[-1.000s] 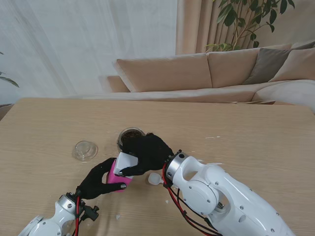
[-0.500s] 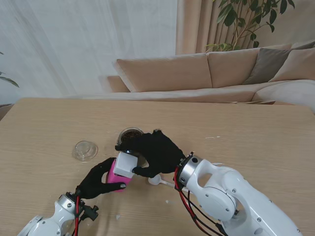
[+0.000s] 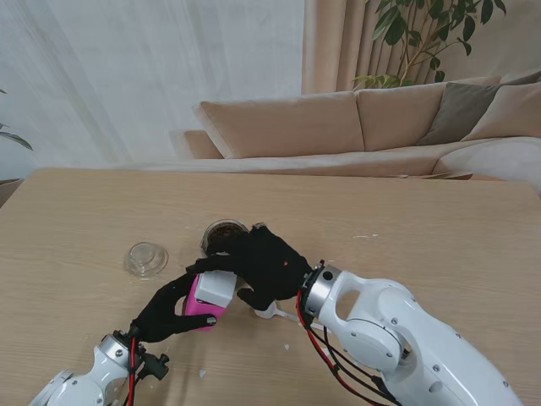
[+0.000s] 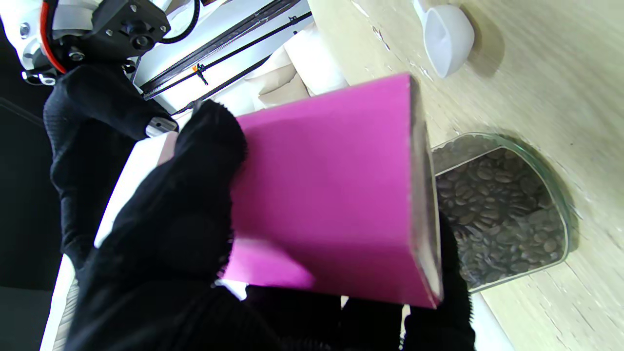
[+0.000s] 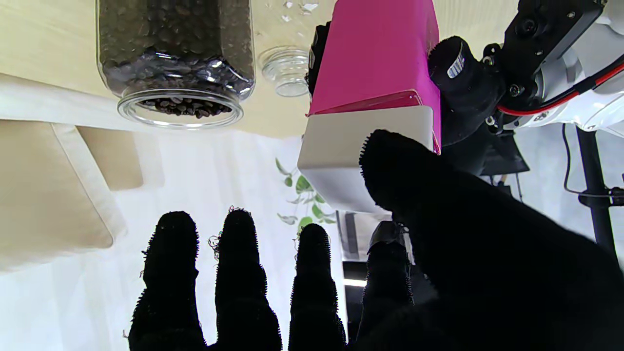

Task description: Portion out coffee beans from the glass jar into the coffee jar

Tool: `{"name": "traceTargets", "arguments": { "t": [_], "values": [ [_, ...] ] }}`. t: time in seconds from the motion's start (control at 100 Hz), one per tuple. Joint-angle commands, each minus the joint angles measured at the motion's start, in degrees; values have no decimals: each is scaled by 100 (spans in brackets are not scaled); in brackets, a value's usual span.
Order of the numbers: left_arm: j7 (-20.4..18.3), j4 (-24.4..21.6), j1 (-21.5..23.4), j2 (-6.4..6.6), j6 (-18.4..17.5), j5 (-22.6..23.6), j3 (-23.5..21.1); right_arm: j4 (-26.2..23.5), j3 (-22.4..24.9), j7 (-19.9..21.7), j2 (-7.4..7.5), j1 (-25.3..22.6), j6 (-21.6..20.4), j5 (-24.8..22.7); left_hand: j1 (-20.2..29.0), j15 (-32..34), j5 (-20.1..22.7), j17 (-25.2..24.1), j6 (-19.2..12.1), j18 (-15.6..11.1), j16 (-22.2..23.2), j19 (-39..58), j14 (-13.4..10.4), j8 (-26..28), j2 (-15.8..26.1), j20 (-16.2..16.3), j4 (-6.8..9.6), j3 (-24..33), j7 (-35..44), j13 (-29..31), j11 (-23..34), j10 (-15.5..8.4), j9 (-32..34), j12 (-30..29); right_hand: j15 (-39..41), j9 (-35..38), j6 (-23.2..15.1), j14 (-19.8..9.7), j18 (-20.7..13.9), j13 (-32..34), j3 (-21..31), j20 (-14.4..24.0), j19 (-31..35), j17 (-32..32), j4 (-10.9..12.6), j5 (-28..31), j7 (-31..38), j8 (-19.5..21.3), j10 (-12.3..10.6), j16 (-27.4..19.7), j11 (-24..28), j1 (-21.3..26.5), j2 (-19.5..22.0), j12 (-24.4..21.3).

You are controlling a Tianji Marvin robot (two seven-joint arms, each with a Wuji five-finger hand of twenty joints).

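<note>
Stand view: left hand [image 3: 169,313] clamps one pink coffee jar [image 3: 203,302], white lid [image 3: 216,284] still on, near centre of the bench [image 3: 439,228]; right hand [image 3: 262,266] over the lid; grip unclear. One open glass jar [image 3: 223,232] just beyond.

Left wrist: one white scoop [image 4: 446,31].

Right wrist: fingers [image 5: 239,273] apart; one glass lid [image 5: 287,70]. Portioning apparently not begun.

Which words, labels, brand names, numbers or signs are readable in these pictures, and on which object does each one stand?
None can be read.
The pink coffee jar and its white lid show plain faces without print.
The glass jar of beans carries no label.
The white scoop is unmarked.
A small striped tag on the left hand is too small to read.
</note>
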Motion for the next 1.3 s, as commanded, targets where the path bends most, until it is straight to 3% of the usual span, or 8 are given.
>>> {"name": "traceTargets", "arguments": {
  "t": [0.0, 0.51, 0.7, 0.9, 1.01, 1.05, 1.17, 1.29],
  "values": [
    [-101, -66, 43, -17, -10, -18, -5, 47, -45, 89, -16, 33, -25, 17, 713, 64, 286, 35, -726, 43, 84, 142, -79, 272, 793, 97, 252, 679, 875, 32, 551, -488, 319, 231, 78, 27, -214, -144, -97, -115, -123, -29, -46, -29, -123, 146, 194, 152, -157, -118, 93, -175, -83, 3],
    [-88, -78, 52, -18, -12, 7, -7, 210, -351, 55, -59, 329, 285, 195, 719, 66, 286, 39, -736, 41, 85, 146, -77, 275, 796, 97, 255, 662, 879, 34, 542, -487, 317, 237, 493, 473, 796, -149, -179, 58, -876, 198, 430, 124, -123, 919, 1474, 1290, -2, 126, 447, -1124, 351, 522],
    [-86, -81, 56, -18, -17, 1, -8, 232, -507, 25, -91, 410, 639, 245, 713, 63, 287, 31, -721, 50, 84, 144, -74, 272, 795, 96, 256, 662, 878, 30, 545, -487, 315, 238, 865, 357, 1959, -132, -213, 20, -1184, 356, 731, 190, -146, 1115, 2307, 1890, 564, 332, 1075, -1826, 614, 1097],
    [-87, -75, 51, -18, -29, -7, -10, 284, -696, -19, -140, 509, 1077, 417, 702, 63, 287, 34, -733, 42, 84, 143, -81, 275, 792, 95, 255, 664, 881, 32, 551, -493, 315, 236, 1180, 398, 2437, 16, -182, -10, -1587, 415, 949, 218, -172, 1036, 3799, 2275, 857, 462, 1593, -2293, 910, 1429],
    [-93, -73, 51, -17, -32, -16, -14, 300, -753, -38, -155, 540, 1202, 456, 695, 63, 287, 35, -729, 43, 84, 145, -84, 273, 791, 96, 253, 664, 878, 32, 555, -491, 313, 234, 1207, 258, 2615, 101, -170, -79, -1822, 421, 973, 211, -204, 764, 4042, 2180, 968, 475, 1602, -2703, 1176, 1431],
    [-96, -74, 53, -17, -29, -21, -16, 294, -748, -32, -156, 534, 1208, 490, 694, 61, 285, 34, -728, 44, 84, 144, -74, 272, 792, 96, 253, 665, 876, 28, 556, -490, 315, 234, 1173, 153, 2679, 125, -136, -123, -1908, 401, 966, 198, -191, 592, 3995, 1775, 1022, 449, 1511, -2817, 1255, 1327],
    [-103, -74, 54, -17, -21, -33, -23, 174, -554, 73, -123, 390, 1023, 517, 704, 63, 286, 37, -727, 46, 85, 145, -78, 273, 793, 96, 255, 672, 875, 30, 556, -490, 316, 231, 778, 41, 2562, 134, -58, -197, -2094, 250, 682, 44, -188, 506, 1000, -55, 1057, 247, 607, -2711, 1453, 704],
    [-97, -70, 50, -20, -10, -26, -28, 8, -221, 103, -98, 85, 736, 582, 707, 63, 285, 35, -732, 48, 85, 145, -81, 275, 795, 96, 254, 674, 874, 32, 552, -488, 311, 229, 308, 245, 1933, 21, 43, -194, -2350, 71, 279, -122, -80, 692, 71, -419, 842, 24, 55, -1986, 1653, 262]
  ]
}}
